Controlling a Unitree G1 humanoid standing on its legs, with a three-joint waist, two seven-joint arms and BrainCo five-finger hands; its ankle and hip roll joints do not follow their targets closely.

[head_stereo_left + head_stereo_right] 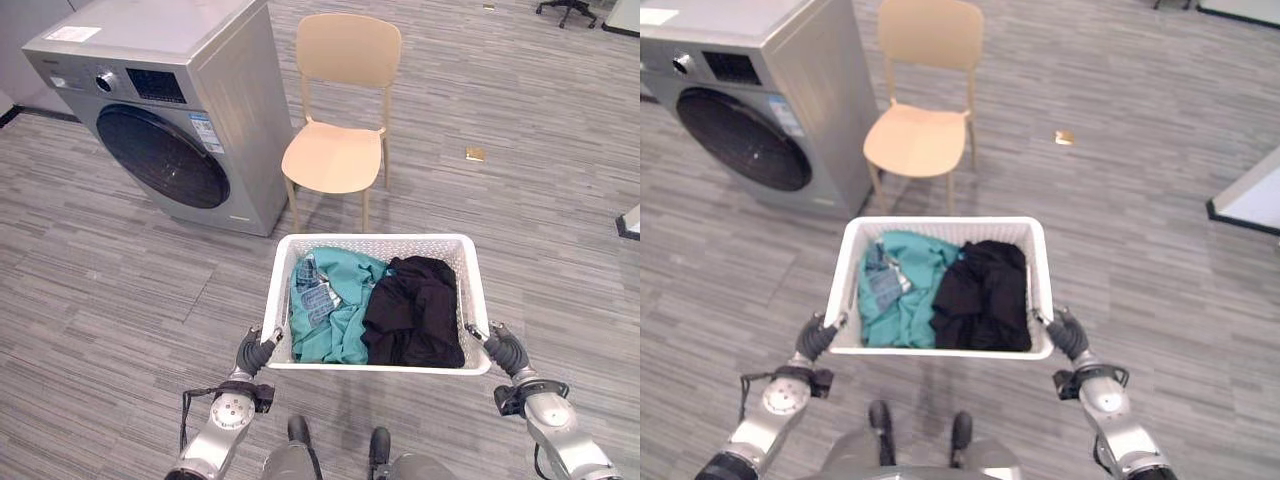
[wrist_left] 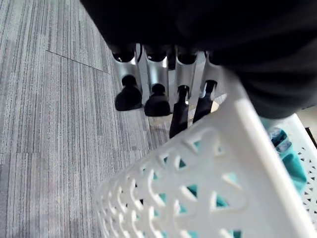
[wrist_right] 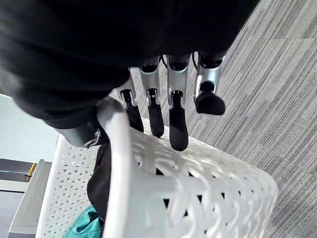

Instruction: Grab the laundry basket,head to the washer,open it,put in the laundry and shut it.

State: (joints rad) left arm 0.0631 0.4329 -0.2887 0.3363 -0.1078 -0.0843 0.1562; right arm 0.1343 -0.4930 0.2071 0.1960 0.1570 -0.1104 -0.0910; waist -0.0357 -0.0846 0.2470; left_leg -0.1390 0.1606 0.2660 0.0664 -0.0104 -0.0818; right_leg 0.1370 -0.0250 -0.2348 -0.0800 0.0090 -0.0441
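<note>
Basket (image 1: 375,245), white and perforated, held above the grey floor (image 1: 120,300) in front of you: your left hand (image 1: 256,352) curls its fingers (image 2: 157,94) over the left rim, your right hand (image 1: 506,350) over the right rim. Teal laundry (image 1: 335,300) and black laundry (image 1: 415,310) lie inside. Washer (image 1: 165,110), door shut, stands ahead to the left, beside a tan chair (image 1: 340,150).

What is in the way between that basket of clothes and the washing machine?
Nothing visible blocks it. The laundry basket is held at its sides by the left robot hand and right robot hand. Bare floor lies between it and the washer. The beige chair stands beside the washer, ahead of the basket, not in between.
</note>
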